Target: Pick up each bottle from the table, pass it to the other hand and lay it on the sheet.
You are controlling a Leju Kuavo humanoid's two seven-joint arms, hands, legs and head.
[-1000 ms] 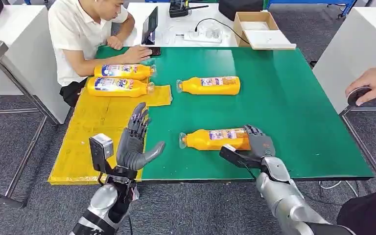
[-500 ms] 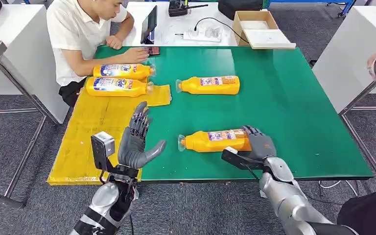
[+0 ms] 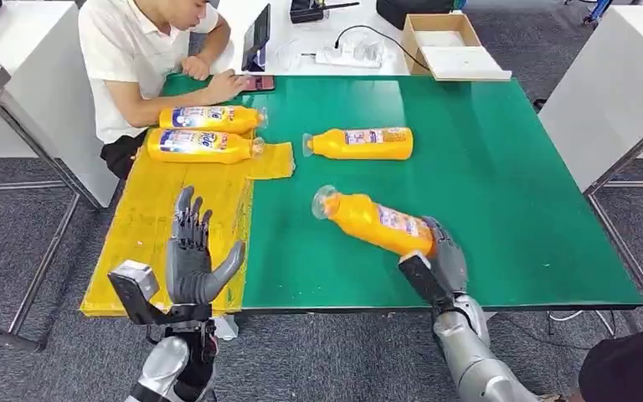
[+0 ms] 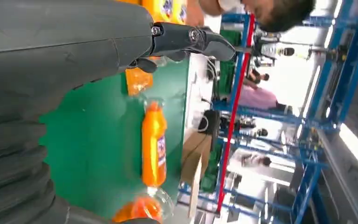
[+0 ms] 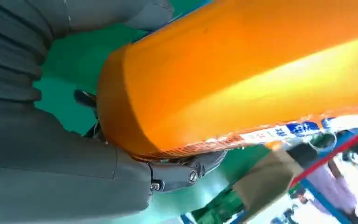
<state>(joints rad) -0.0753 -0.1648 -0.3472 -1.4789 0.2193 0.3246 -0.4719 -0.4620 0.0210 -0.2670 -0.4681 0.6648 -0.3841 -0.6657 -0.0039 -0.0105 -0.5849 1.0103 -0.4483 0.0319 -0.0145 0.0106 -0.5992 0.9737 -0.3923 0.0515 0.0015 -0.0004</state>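
My right hand (image 3: 439,260) grips the base end of an orange bottle (image 3: 375,222) and holds it tilted above the green table (image 3: 502,184), clear cap pointing up and to the left. The right wrist view has the same bottle (image 5: 242,74) wrapped by the hand (image 5: 65,154). My left hand (image 3: 192,255) is open, fingers up, over the near part of the yellow sheet (image 3: 146,230). Two orange bottles (image 3: 205,119) (image 3: 199,146) lie on the sheet's far end. A third bottle (image 3: 360,143) lies on the green table; it appears in the left wrist view (image 4: 154,144) beyond the hand (image 4: 51,60).
A person in a white shirt (image 3: 130,59) sits at the table's far left corner, hand by a phone (image 3: 259,82). A tablet (image 3: 256,38), power strip (image 3: 347,57) and cardboard box (image 3: 452,46) lie on the white table behind. White tables flank both sides.
My right hand has lifted the near bottle off the table and tilted it cap-up. My left hand has moved left, from the sheet's edge to over the sheet. The person's hand at far right is gone.
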